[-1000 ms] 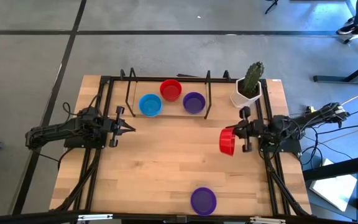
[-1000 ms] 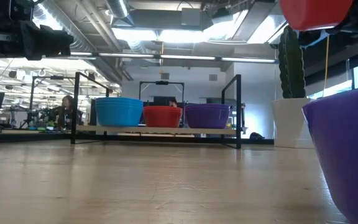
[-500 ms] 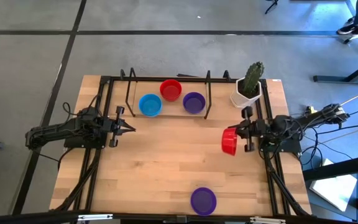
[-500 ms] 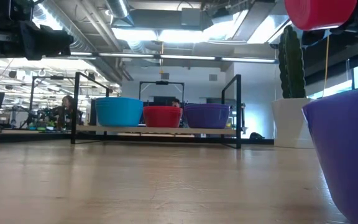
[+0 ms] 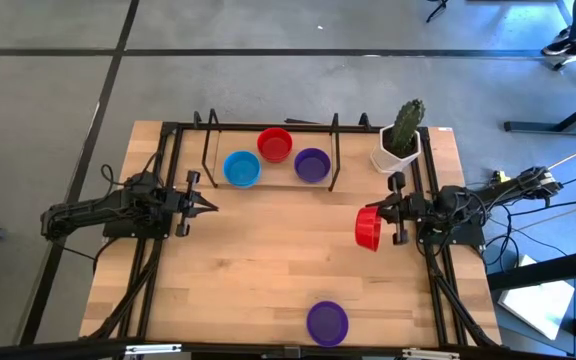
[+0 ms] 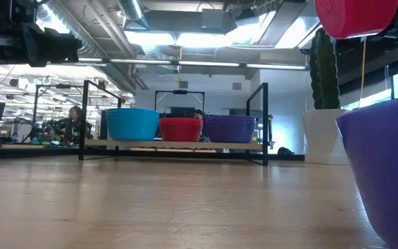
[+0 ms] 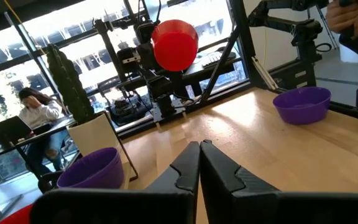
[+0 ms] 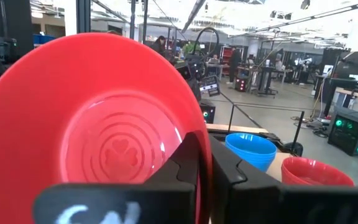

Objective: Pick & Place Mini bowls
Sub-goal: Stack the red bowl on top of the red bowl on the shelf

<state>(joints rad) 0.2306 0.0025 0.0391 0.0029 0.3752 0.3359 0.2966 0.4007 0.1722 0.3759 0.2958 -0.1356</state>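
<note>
Right gripper (image 5: 379, 226) near the right edge of the counter (image 5: 268, 270), fingers (image 8: 229, 174) pinched on the rim of a red mini bowl (image 5: 368, 228), carried clear of the wood and tipped on edge, hollow side facing the wrist camera. In the low view, that same bowl hanging high, well above the surface. Left gripper (image 5: 211, 208) parked by the left edge, fingers (image 7: 219, 171) pressed together around nothing, tips pointing across toward the right arm. Along the far edge, inside a black metal frame (image 5: 334, 150): a stack of blue mini bowls (image 5: 241, 168), a stack of red ones and a stack of purple ones, all upright, close together in a loose cluster, the red one farthest back. Just right of that frame, at the far right corner, a white pot with a cactus (image 5: 400, 140). Near the front edge, right of centre, another purple mini bowl (image 5: 327, 323) sitting upright, well apart from everything else and looming large in the low view. Beyond the counter, in the left wrist view, a seated person (image 7: 36, 112) at a laptop.
</note>
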